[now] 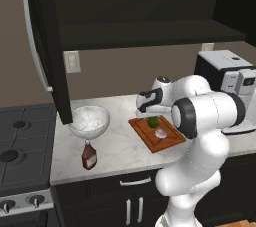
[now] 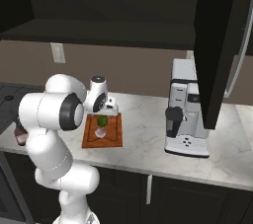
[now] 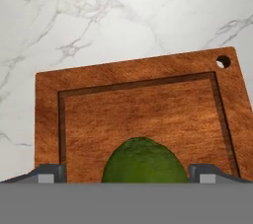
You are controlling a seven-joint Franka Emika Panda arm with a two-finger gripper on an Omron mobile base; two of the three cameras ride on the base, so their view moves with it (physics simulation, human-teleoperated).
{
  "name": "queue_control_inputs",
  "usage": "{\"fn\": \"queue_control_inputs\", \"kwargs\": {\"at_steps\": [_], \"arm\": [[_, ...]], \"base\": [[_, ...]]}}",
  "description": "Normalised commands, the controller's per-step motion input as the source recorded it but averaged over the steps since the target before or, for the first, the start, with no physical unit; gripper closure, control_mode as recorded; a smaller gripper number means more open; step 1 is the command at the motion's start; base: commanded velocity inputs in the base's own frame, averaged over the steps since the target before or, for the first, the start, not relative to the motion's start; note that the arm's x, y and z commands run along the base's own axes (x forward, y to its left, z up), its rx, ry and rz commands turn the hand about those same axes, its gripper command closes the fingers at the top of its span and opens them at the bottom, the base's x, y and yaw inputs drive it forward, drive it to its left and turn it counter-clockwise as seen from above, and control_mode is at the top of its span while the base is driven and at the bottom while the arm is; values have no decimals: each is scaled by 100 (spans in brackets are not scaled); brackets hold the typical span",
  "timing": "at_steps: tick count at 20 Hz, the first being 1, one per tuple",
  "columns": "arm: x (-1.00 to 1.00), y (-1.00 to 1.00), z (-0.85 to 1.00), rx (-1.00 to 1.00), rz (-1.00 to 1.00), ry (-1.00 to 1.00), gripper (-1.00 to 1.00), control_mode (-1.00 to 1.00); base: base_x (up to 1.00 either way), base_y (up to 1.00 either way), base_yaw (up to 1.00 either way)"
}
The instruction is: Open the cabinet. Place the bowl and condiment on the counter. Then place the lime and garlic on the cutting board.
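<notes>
And here we are above the cutting board (image 3: 143,114), the hand looking straight down on its reddish-brown wood, groove running round the edge and a small hole in one corner. The lime (image 3: 144,161) sits on the board right between the two finger tips, and the gripper (image 3: 126,174) stands wide, a tip on either side of the fruit with a gap of bare board showing on the left and hardly any on the right, so nothing is clamped. From the left base view the lime (image 1: 153,121) and the pale garlic (image 1: 160,133) lie close together on the board (image 1: 167,143), garlic nearer the counter's front edge. The right base view agrees: lime (image 2: 102,120) just behind garlic (image 2: 100,132), both on the board (image 2: 113,136), the white hand hanging right over them. Over on the counter (image 1: 117,148) the marbled bowl (image 1: 89,121) rests near the stove (image 1: 22,141), and the dark-red condiment (image 1: 89,156) stands upright just in front of it, close to the counter's edge. The cabinet (image 1: 47,46) door hangs open above the bowl, shelf dark inside. A coffee machine (image 2: 187,119) sits further along the marble.
</notes>
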Motion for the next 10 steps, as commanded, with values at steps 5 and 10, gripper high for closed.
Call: {"fn": "queue_control_inputs", "kwargs": {"at_steps": [5,10], "arm": [[-21,9,85,5,-7,0,-100,-100],[-56,-9,72,4,-9,0,-100,-100]], "base": [[0,0,0],[0,0,0]]}}
